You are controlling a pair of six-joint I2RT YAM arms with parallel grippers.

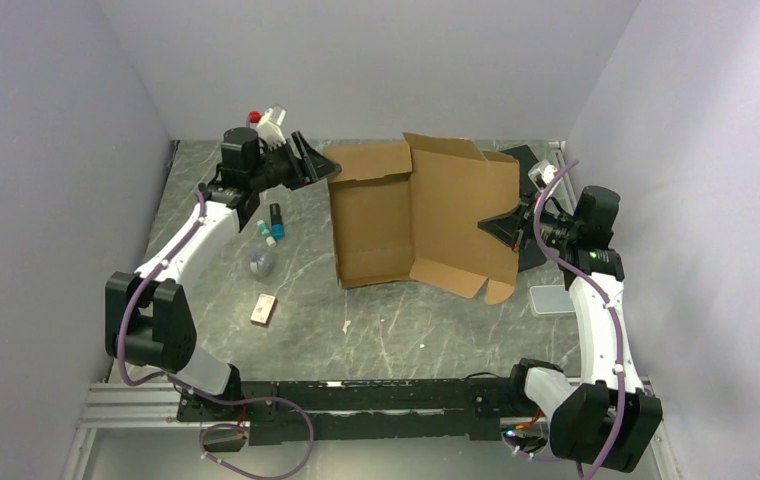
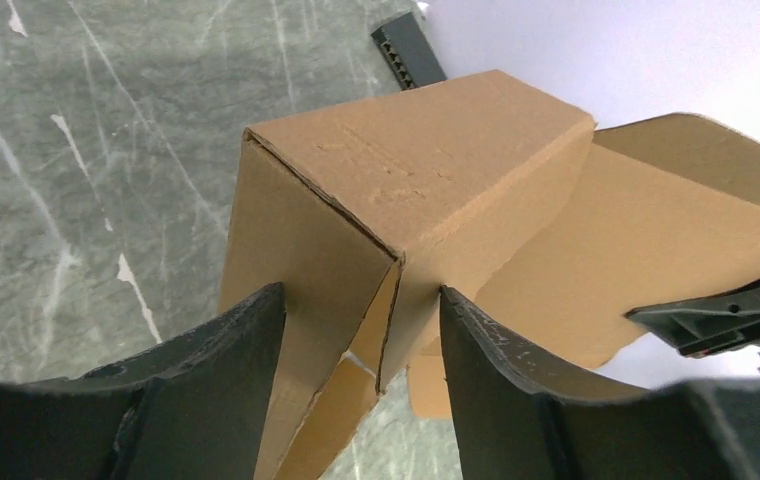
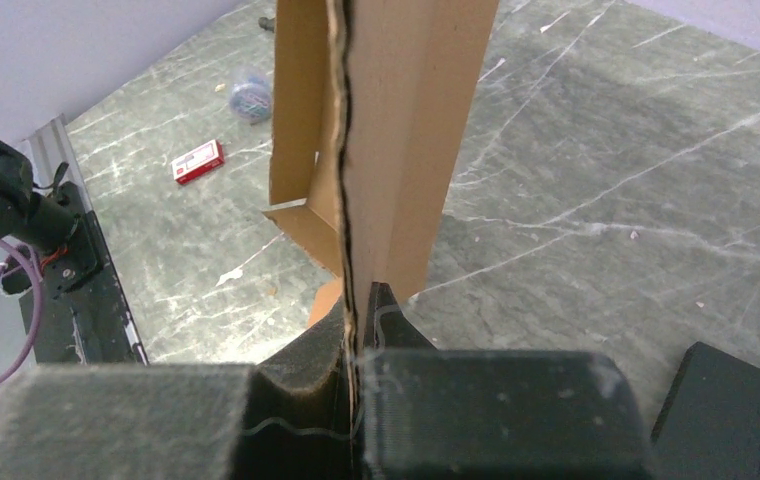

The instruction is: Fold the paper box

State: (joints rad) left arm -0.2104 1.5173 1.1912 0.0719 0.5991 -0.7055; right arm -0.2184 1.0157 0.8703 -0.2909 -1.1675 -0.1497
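- plain brown corrugated cardboard paper box (image 1: pixel 416 215)
- grey marble-pattern desk (image 1: pixel 406 330), white veins
- small flat red & white packet (image 3: pixel 197 160)
- flat black rect. slab (image 3: pixel 726 400)

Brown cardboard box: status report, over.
Right gripper shut on brown corrugated cardboard box edge. Left gripper open, straddling a corner. Black flat slab beside right gripper.

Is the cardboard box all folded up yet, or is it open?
Partly folded. The paper box has one corner standing up, but its wide panel and flaps lie spread open. The right gripper pinches one panel's edge.
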